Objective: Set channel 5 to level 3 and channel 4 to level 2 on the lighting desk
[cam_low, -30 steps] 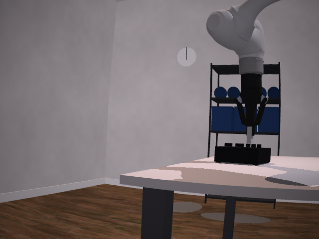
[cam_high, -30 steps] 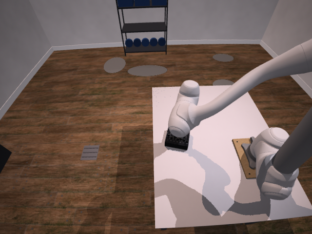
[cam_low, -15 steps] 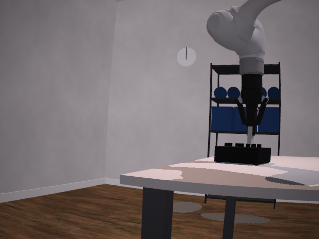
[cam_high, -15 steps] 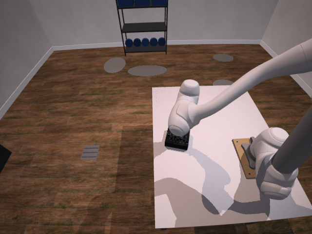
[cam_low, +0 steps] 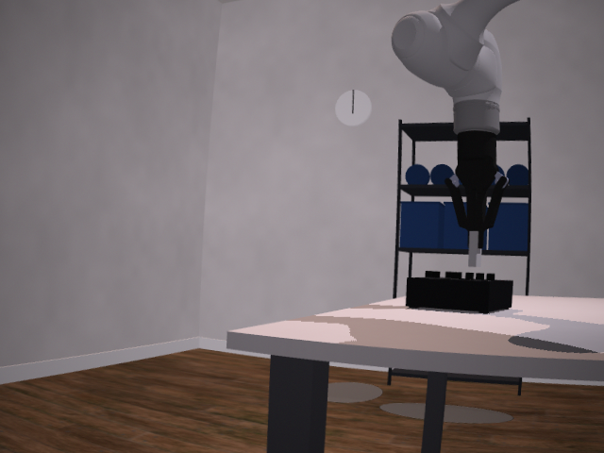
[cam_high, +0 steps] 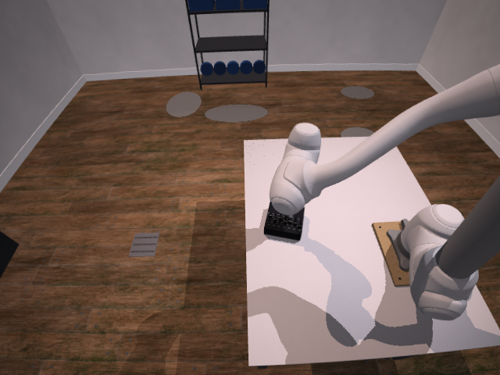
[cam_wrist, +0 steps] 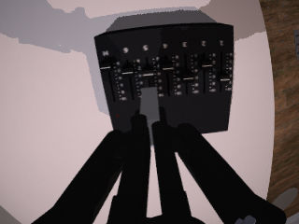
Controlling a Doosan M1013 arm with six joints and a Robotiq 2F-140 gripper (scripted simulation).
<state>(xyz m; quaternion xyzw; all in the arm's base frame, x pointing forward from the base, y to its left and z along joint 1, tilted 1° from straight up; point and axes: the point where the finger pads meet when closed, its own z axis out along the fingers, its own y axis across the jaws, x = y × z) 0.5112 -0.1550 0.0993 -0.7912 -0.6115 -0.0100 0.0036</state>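
The lighting desk (cam_high: 282, 229) (cam_low: 458, 293) (cam_wrist: 200, 100) is a small black box with a row of several faders, standing near the left edge of the white table (cam_high: 355, 194) (cam_low: 341, 336). My gripper (cam_low: 474, 260) (cam_wrist: 150, 98) is shut, with nothing between the fingers, and points straight down. Its grey tips hang just above the fader caps, over the faders left of the middle in the wrist view. In the top view the wrist hides the gripper and the far part of the desk. The fader levels differ, as the wrist view shows.
The arm's base (cam_high: 436, 262) stands on a brown plate (cam_high: 385, 242) at the table's right side. A black shelf (cam_high: 232, 44) (cam_low: 419, 219) with blue balls and boxes stands at the back wall. A wooden floor surrounds the table.
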